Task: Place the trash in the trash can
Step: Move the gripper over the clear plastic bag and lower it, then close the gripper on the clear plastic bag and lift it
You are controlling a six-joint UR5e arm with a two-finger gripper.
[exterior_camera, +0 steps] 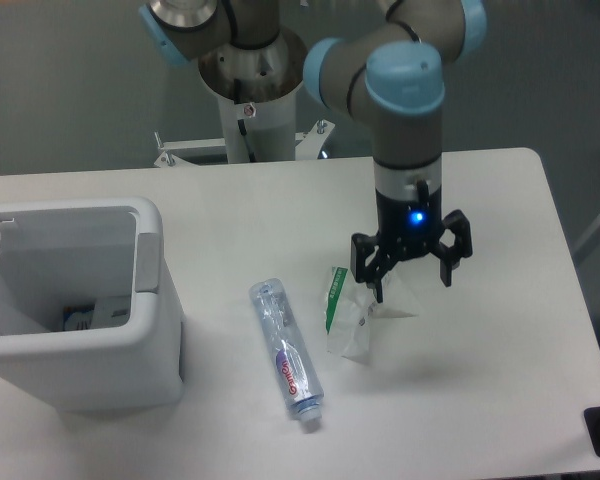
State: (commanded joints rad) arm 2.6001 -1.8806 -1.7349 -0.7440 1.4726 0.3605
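Hovering with fingers spread apart, my gripper (412, 283) is hanging over the wrapper (355, 318) on the table (500, 330). The bottle (287, 352) is lying at the wrapper's 8 o'clock; the trash can (75, 310) is sitting at 9 o'clock.

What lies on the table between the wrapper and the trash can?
The crushed bottle lies there on the table, between the wrapper and the trash can; the single camera view shows it, closer to the wrapper.
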